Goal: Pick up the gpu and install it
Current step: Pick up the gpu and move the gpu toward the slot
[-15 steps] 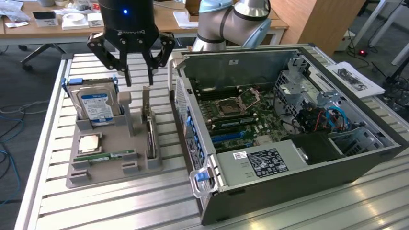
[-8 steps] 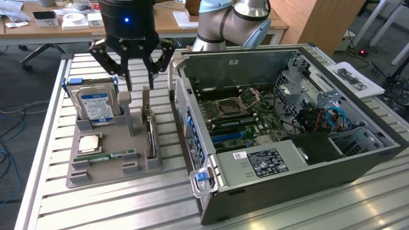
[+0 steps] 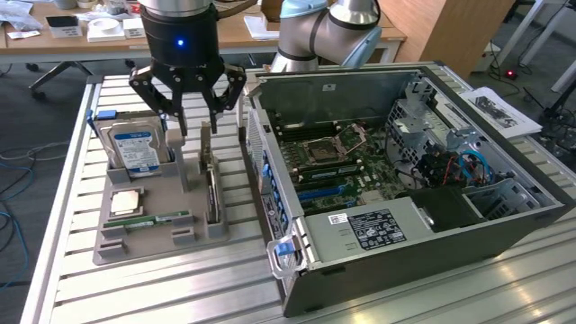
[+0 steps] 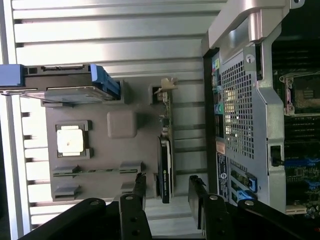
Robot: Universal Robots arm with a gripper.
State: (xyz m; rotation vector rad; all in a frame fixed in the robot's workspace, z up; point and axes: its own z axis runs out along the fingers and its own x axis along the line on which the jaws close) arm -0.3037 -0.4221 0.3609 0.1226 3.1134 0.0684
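Gripper (image 3: 198,127) hangs with claw wide apart right over the gpu (image 3: 212,196), which I see standing on edge in the gray holder (image 3: 148,239).

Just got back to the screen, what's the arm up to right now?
The arm's pincer hangs open over the grey parts holder, lined up with the graphics card, which stands on edge in its slot beside the open computer case. In the wrist view the fingers sit either side of the card's line but are not closed on it. Nothing is held, and the card is not yet in the computer. A hard drive stands in the same holder.
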